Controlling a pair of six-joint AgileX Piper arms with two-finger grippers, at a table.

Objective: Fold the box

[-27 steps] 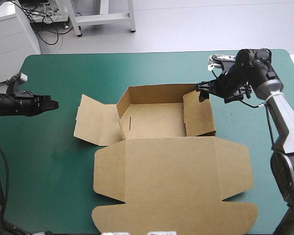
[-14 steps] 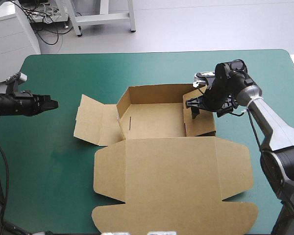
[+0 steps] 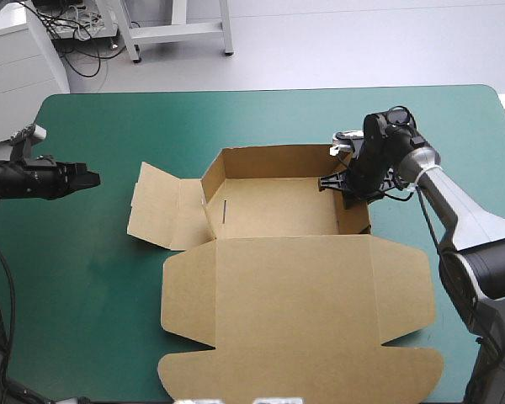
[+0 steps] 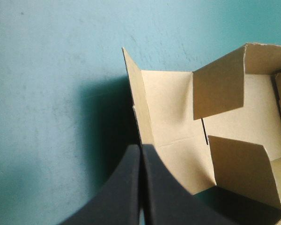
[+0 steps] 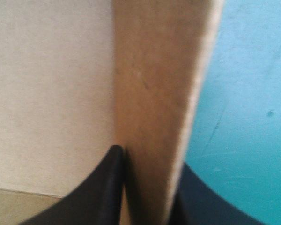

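At the middle of the teal-green worktop (image 3: 93, 278), brown box (image 3: 269, 206) as an open tray, lid (image 3: 295, 303) flat toward 6 o'clock. On its 3 o'clock wall (image 3: 358, 220), right fingers (image 5: 103, 187) closing around the board, seemingly 1 each side. Off at 9 o'clock, left fingers (image 4: 124, 192) pressed together, clear of the box.

I see the brown box (image 3: 269, 210) centred on the worktop (image 3: 93, 286) as an open tray: far and right walls upright, left flap (image 3: 156, 206) splayed outward, the lid (image 3: 295, 311) flat toward the near edge
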